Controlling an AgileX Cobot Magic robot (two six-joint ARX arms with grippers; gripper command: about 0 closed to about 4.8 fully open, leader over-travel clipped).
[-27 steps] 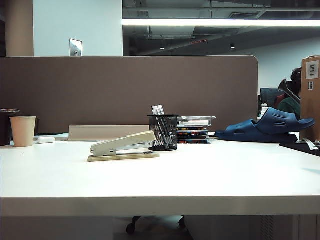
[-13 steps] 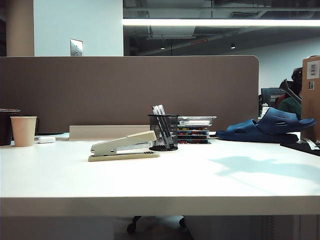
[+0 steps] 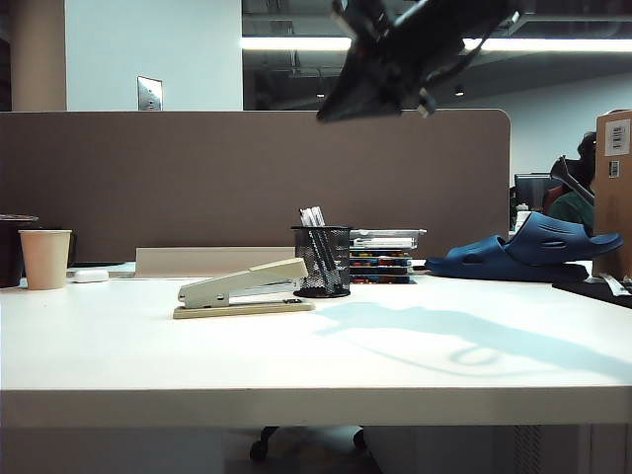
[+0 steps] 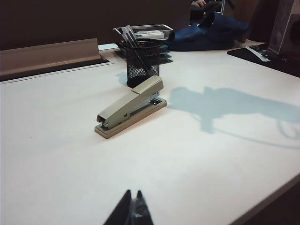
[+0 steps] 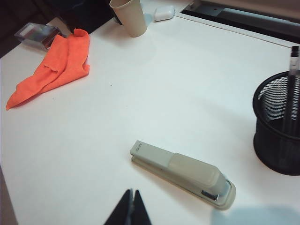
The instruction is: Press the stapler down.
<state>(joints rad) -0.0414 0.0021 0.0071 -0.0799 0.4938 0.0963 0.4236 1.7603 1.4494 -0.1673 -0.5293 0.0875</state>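
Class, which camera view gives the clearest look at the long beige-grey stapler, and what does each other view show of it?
The right wrist view: the long beige-grey stapler lies close, seen from above, just beyond the shut right gripper. The left wrist view shows it whole but farther off, beyond the shut left gripper. The exterior view shows only its side profile.

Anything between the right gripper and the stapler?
No. In the right wrist view, only bare table separates the shut right gripper from the stapler.
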